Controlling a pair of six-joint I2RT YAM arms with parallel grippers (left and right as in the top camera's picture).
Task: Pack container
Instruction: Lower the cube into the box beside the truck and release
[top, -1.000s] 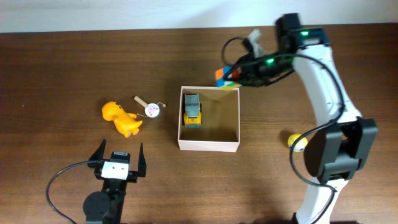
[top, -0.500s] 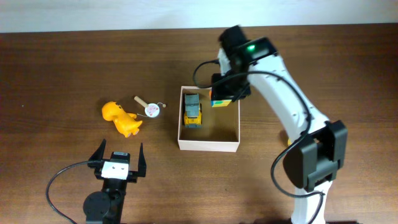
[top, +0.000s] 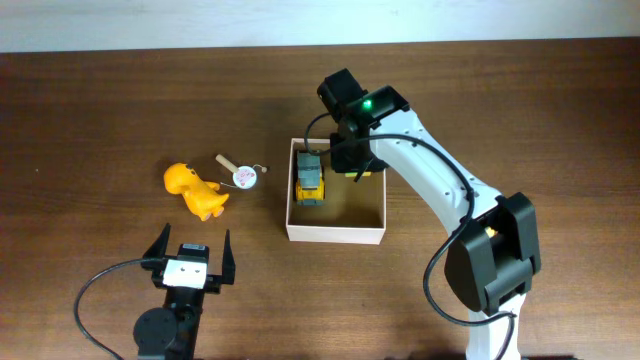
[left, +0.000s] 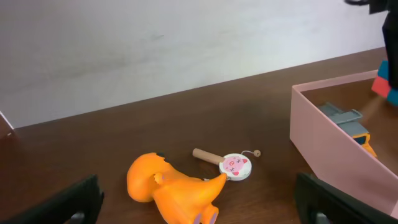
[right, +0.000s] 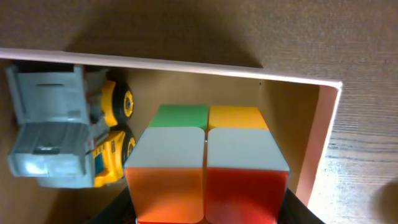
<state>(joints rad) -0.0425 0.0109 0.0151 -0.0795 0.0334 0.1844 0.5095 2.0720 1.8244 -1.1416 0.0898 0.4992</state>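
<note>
The container (top: 335, 234) is a shallow square box with white walls and a tan inside, at the table's middle; it also shows in the left wrist view (left: 323, 155) and right wrist view (right: 311, 162). A yellow and grey toy truck (top: 311, 178) (right: 68, 134) lies along its left wall. My right gripper (top: 350, 160) hangs over the container's back part, shut on a colourful cube (right: 206, 163) (top: 358, 172) with white, green, yellow, orange and red faces. My left gripper (top: 190, 262) rests open and empty near the front edge, its jaws at the sides of the left wrist view (left: 199, 205).
An orange dinosaur toy (top: 195, 190) (left: 174, 190) lies left of the container. A small wooden-handled disc with a pink face (top: 243, 175) (left: 233, 165) lies between them. A yellow ball (top: 478, 226) sits right of the container, partly hidden by the right arm.
My right gripper has carried the cube from behind the container's back right corner leftward and down over its inside, near the truck. The left arm has not moved.
</note>
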